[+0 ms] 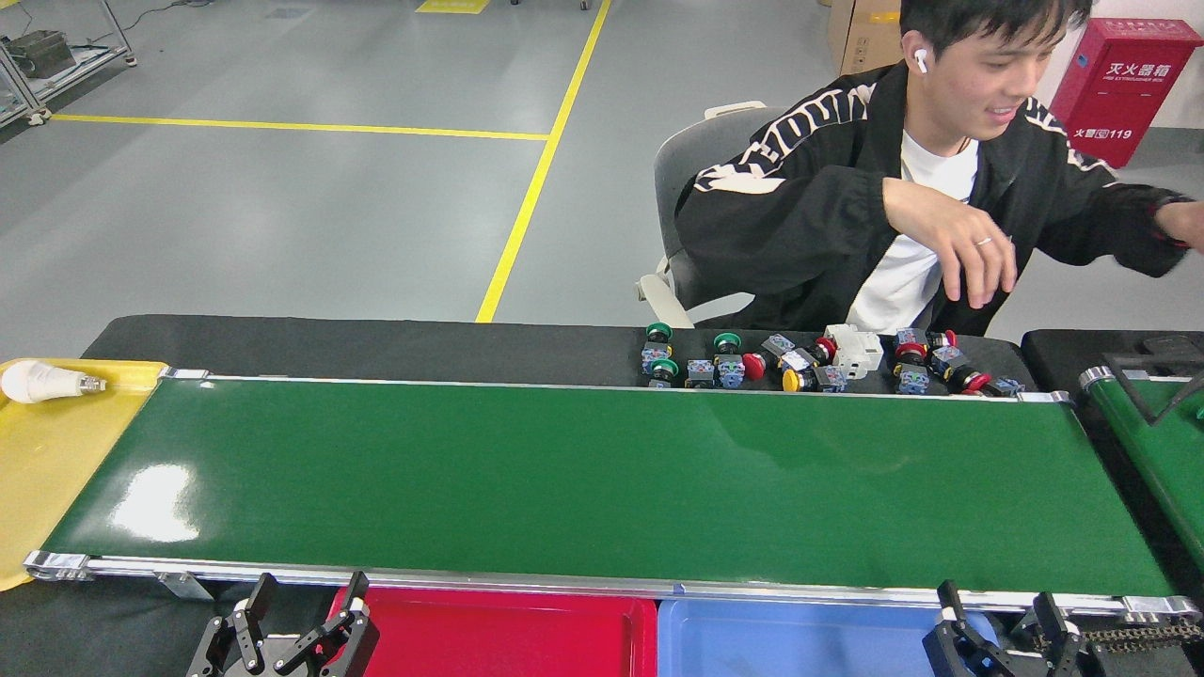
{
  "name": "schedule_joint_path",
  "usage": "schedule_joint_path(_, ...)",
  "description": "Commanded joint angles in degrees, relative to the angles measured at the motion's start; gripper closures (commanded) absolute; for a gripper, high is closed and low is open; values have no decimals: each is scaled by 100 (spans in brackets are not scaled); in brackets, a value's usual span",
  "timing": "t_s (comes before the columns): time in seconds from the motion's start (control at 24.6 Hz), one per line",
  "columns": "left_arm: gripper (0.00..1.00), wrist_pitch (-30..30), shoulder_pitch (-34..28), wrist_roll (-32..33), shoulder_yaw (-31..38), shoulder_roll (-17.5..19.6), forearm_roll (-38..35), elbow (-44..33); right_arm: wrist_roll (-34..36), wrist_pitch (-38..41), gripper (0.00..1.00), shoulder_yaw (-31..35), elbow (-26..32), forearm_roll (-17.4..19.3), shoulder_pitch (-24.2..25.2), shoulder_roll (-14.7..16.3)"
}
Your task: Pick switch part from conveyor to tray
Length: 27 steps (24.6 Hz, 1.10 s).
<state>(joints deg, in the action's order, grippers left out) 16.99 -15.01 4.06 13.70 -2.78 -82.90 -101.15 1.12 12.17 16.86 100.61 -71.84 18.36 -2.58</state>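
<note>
Green conveyor (602, 484) lies bare beyond your fingers; left gripper (303, 611) and right gripper (999, 616) both stand spread, holding nothing, switch parts (809, 362) far past them.

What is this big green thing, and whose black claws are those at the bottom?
You are looking through the robot's own eyes, from its head, down at its work place. The big green thing is a conveyor, a belt that carries parts along. Right now nothing lies on it. The black claws are the robot's two hands: the left gripper and the right gripper. Both are open and hold nothing. Behind the belt, on a black table, lies a pile of switch parts with coloured buttons. A person sits there on a chair. Near the robot are a red tray and a blue tray. On the left a yellow tray holds a light bulb.
</note>
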Motion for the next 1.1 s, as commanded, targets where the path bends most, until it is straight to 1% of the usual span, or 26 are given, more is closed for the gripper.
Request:
schedule_joint_path(0.0,0,24,42,-46,10,41,20,-72,55,22,1,1,82,12,-17,-6)
schedule_joint_path(0.57,0,24,69,-55,10,58,20,-72,55,13,1,1,82,12,-17,-15)
schedule_joint_path(0.73,0,24,78,-230,10,58,20,-72,37,-31,1,10,82,12,-43,-15)
schedule_joint_path(1.06,0,138,130,-239,19,23,29,-72,29,-31,1,10,82,12,-61,-6)
